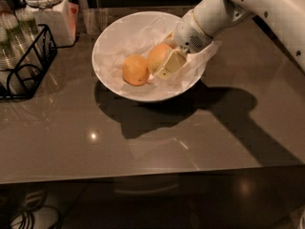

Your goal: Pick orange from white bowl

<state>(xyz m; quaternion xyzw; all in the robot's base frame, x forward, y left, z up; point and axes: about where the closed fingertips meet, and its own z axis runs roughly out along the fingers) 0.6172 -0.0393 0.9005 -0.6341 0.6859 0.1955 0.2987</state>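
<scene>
Orange (pixel 155 56) pinched by the gripper (pixel 163 56), inside the bowl (pixel 107 42).

We see the fingers (pixel 167 67) closed on the orange. The near one is pressed flat across its front right side, and the far one is mostly hidden behind it. The fruit looks round to us, with no long axis we can make out, and we cannot tell which way its stem end faces. It is being lifted off crumpled paper (pixel 200 56) that spills over the rim beside the wrist. Just left of the near fingertip, touching or nearly touching the held fruit, lies a deeper-coloured twin (pixel 135 69). Well left of the fingers, on the table (pixel 190 142), stand a wire rack (pixel 28 66) and a lidded jar (pixel 45 6). The jar has a red patch on its side that we cannot read.
</scene>
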